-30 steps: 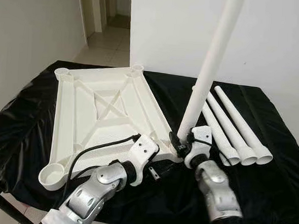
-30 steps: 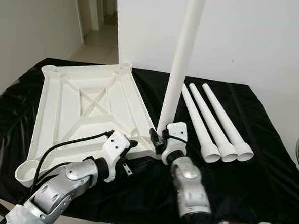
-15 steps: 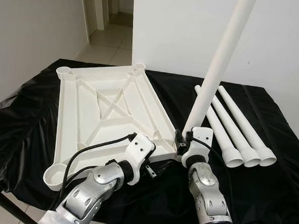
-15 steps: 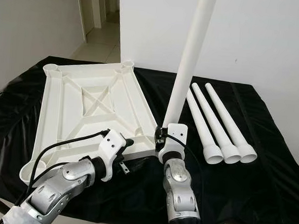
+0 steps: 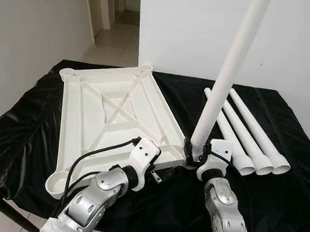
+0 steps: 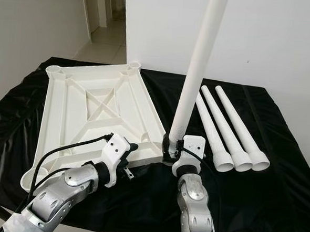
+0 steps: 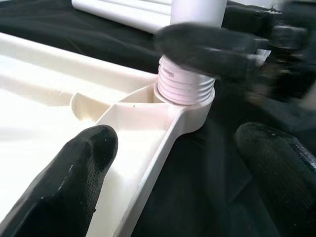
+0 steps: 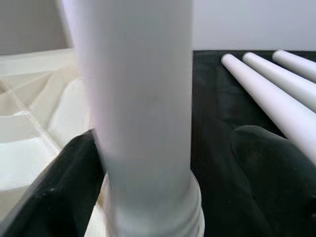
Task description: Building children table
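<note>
A big white plastic table top (image 5: 110, 113) lies upside down on a table covered with a shiny black cloth (image 5: 28, 124). It sits in the left and middle of the head view. You can see its underside, with raised ribs that cross in an X and a round cup at each corner.

One long white leg (image 5: 226, 75) stands up from the corner cup nearest the middle of the picture. It leans a little toward the upper right and runs out of the top of the frame. In the left wrist view its bottom end has ridged screw rings (image 7: 185, 86) sitting in the cup.

The right gripper (image 5: 197, 152) is at the bottom of this leg, lower middle of the frame. Its black fingers (image 8: 64, 197) sit on both sides of the leg. They seem to be open around it, though the view is a bit blurry there.

The left gripper (image 7: 182, 173) is in the lower left, close to that same corner. Its fingers (image 7: 81, 168) are spread apart, with one over the white top and one over the black cloth, gripping nothing.

Three more white legs (image 5: 248, 135) lie side by side on the cloth at the right, with their wide ends toward the robot.
</note>
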